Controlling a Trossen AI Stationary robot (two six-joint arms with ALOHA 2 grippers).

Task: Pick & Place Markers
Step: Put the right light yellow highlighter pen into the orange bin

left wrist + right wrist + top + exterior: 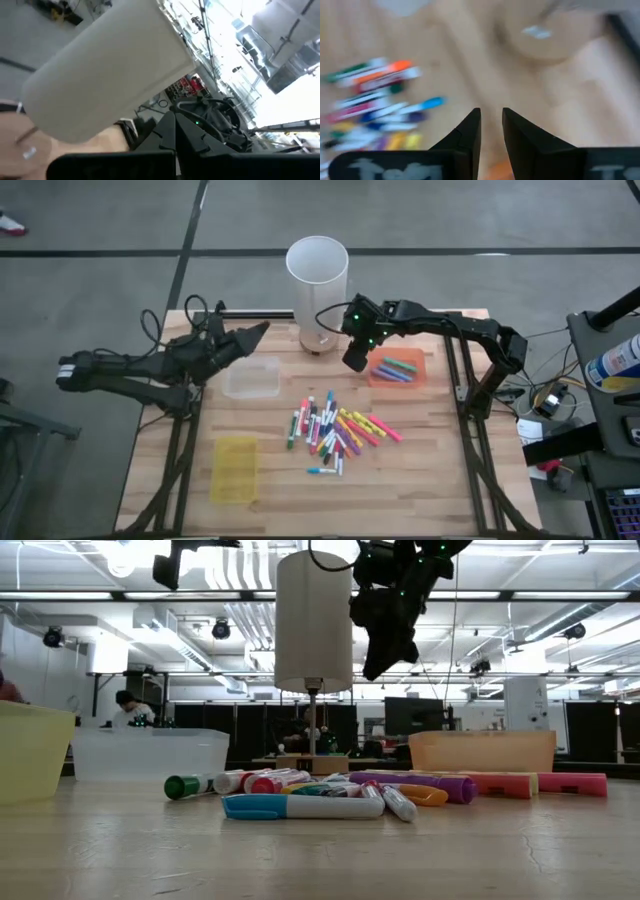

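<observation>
1. Your right arm reaches in from the table's right edge toward the back middle. Its right pincer (353,360) hangs above the wood, tipped downward, just beside the near-left corner of the orange tray (398,369).
2. The right wrist view shows that pincer's fingers (465,132) narrowly apart with nothing between them.
3. Your left arm lies stretched along the table's left back corner. The left pincer (258,332) is closed to a point, empty, aimed toward the white lamp (317,278).
4. The table (430,470) is light wooden planking on a dark frame, standing on a grey floor crossed by dark lines.
5. In the low view you look into a big hall with bright strip lights and dark screens. A person (127,708) sits far back on the left.
6. The white lamp stands tall at the middle of the back edge.
7. The orange tray, toward the back right, holds a few markers (395,368), purple and green among them.
8. The clear tray (251,378), left of the middle, looks empty.
9. The yellow tray (235,469), near the front left, also looks empty.
10. The loose pile of markers (335,432) lies in the middle of the table, slightly toward the front, with mixed colours and many white barrels. One blue-tipped marker (322,471) sits nearest the front edge.
</observation>
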